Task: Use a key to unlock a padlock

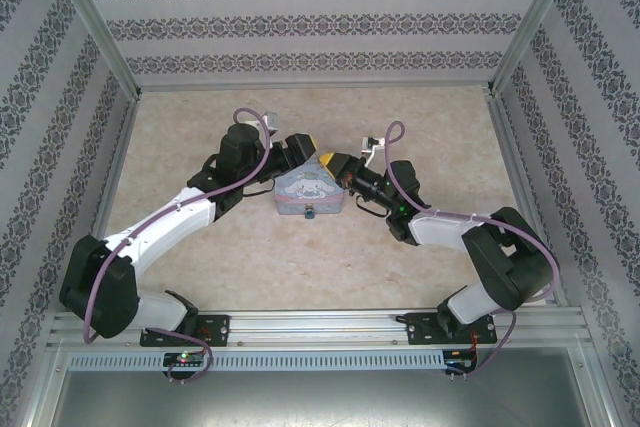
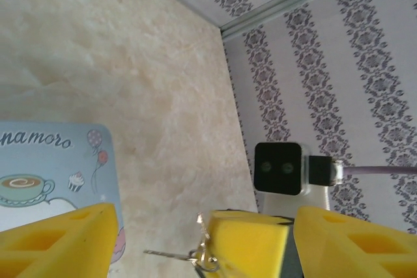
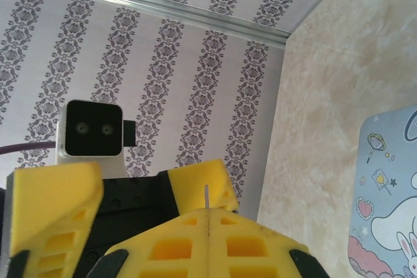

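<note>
— Well, what is made out nearest the arm bases?

— At the near edge of the tin, a small teal spot can be seen from above. It is taken for the padlock (image 1: 310, 213), though its shackle is too small to be told.

— And just beyond?

— The pastel blue cartoon-printed tin box (image 1: 309, 190) is laid flat on the marbled table (image 1: 400, 257). Over its far edge the two grippers are set tip to tip. The right gripper (image 3: 207, 219) is pinched closed on the key (image 2: 171, 252). The key's thin blade is seen poking from the yellow fingertips, with a small ring (image 2: 207, 262) hung beside them. The left gripper (image 2: 205, 226) is spread wide, and the right one's pinched tips are placed between its fingers (image 2: 55, 239).

— Farther back?

— The patterned striped wall (image 1: 300, 37) is seen behind the table.
</note>
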